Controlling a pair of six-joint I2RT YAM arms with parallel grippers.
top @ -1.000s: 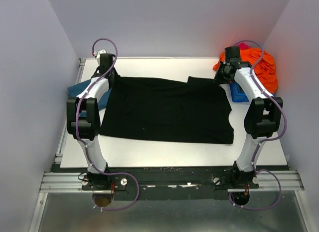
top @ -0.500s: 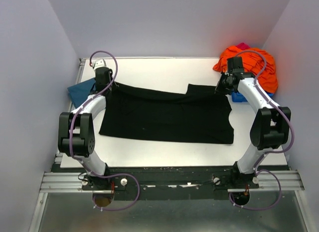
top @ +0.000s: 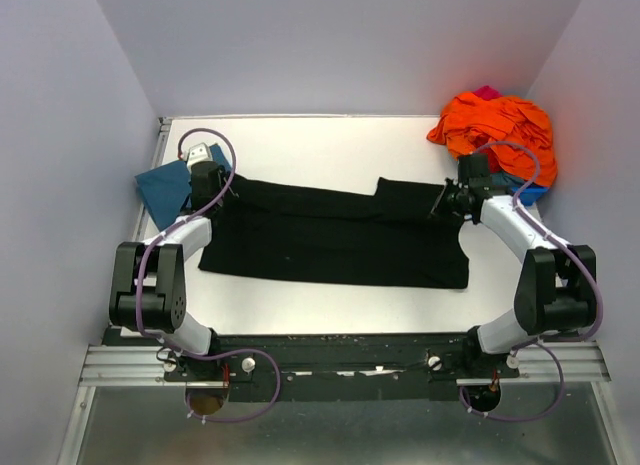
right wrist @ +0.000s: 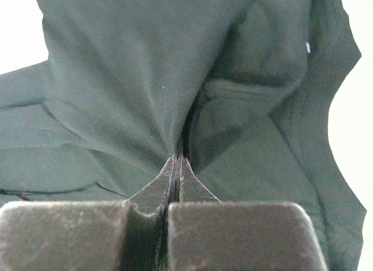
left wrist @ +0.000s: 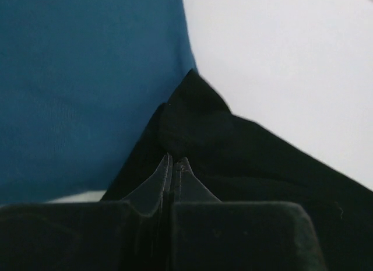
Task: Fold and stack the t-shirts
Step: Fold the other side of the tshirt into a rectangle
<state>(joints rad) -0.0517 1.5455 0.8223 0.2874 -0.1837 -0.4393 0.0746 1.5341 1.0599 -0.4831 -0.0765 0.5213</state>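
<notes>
A large black t-shirt [top: 340, 240] lies spread across the white table, its far edge lifted and drawn toward the near side. My left gripper [top: 213, 190] is shut on the shirt's far left corner [left wrist: 192, 116]. At the far right edge, my right gripper [top: 447, 202] is shut on a pinch of that same black cloth [right wrist: 145, 90], which bunches up at its fingertips [right wrist: 169, 166]. A plain teal-blue t-shirt [top: 160, 185] lies at the table's left edge, also showing in the left wrist view [left wrist: 81, 84] beside the black corner.
A heap of orange cloth [top: 500, 130] with a bit of pink sits at the back right corner, over a small blue bin [top: 530, 192]. White walls close in the table [top: 320, 145] on three sides.
Both grippers have pulled the black shirt's far edge toward the near side, so the shirt looks shorter front to back. The blue bin is now mostly covered by the orange heap and arm.
</notes>
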